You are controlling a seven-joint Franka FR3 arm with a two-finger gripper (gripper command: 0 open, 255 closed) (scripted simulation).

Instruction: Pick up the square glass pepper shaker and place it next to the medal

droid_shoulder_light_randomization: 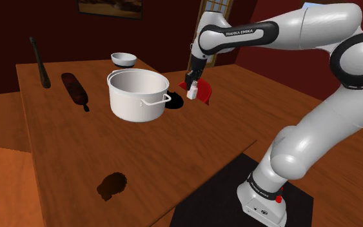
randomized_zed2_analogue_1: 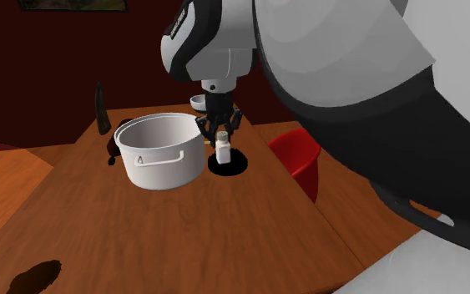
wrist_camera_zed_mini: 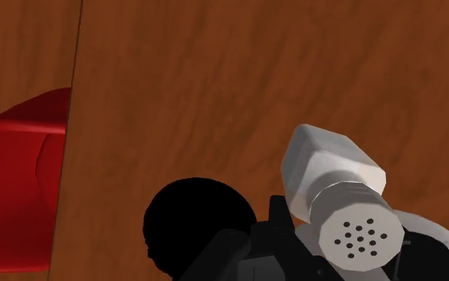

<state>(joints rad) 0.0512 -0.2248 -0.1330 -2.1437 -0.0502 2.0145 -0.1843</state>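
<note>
As seen in the shoulder view, the wooden table [droid_shoulder_light_randomization: 77, 148] carries a white pot [droid_shoulder_light_randomization: 139, 95] with a small white bowl [droid_shoulder_light_randomization: 124, 59] behind it. A dark club [droid_shoulder_light_randomization: 40, 61] and a dark red roller [droid_shoulder_light_randomization: 75, 88] lie toward that view's left, and a dark brown patch [droid_shoulder_light_randomization: 112, 186] lies near the front edge. A black disc [droid_shoulder_light_randomization: 175, 101] lies just beside the pot, and a red object [droid_shoulder_light_randomization: 204, 92] stands at the table's far edge. From the stand [droid_shoulder_light_randomization: 264, 200] the arm [droid_shoulder_light_randomization: 315, 39] reaches up and to the left, forearm level and hand pointing down. The gripper [droid_shoulder_light_randomization: 192, 87] is clamped on the white shaker [droid_shoulder_light_randomization: 191, 94], which is beside the pot and in front of the red object.

In the second exterior view, the pot [randomized_zed2_analogue_1: 159, 150] stands just left of the shaker [randomized_zed2_analogue_1: 223, 150]. The shaker hangs upright beside the disc [randomized_zed2_analogue_1: 228, 164]; contact with the disc cannot be determined. The fingers [randomized_zed2_analogue_1: 201, 125] flank the shaker's top.

In the wrist view, the shaker [wrist_camera_zed_mini: 330, 172] shows its perforated cap between the fingers and its body points at the table. The disc [wrist_camera_zed_mini: 194, 219] and the red object [wrist_camera_zed_mini: 15, 191] lie alongside.
</note>
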